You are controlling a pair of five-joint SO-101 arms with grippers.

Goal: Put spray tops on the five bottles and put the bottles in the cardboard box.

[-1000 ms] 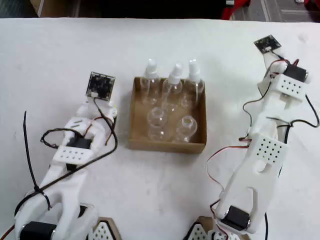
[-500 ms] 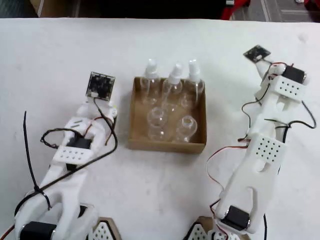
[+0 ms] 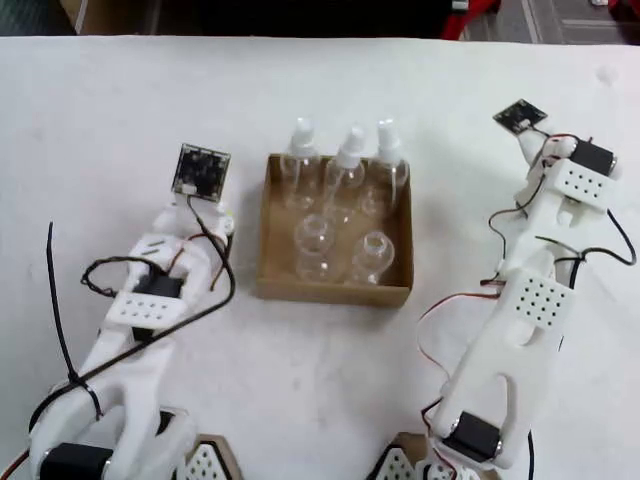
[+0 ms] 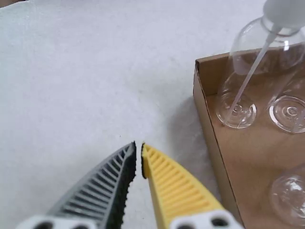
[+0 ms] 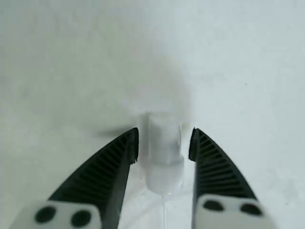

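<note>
At the middle of my table (image 3: 120, 120), the cardboard box (image 3: 265, 262) holds five bottles (image 3: 343, 185), three capped along its far wall. My left gripper (image 4: 138, 145) sits clenched beside the box's left wall. My right gripper (image 5: 164, 133) straddles, released, a spray top (image 5: 164, 157) near the table's right edge.

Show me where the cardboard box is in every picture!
High view: cardboard box in the middle of the table.
Left wrist view: its wall and floor, just beyond the left gripper.
Right wrist view: aimed elsewhere, at a spray top on the table.
Shared landmark: the capped bottle in the box's far corner on the left gripper's side.
</note>
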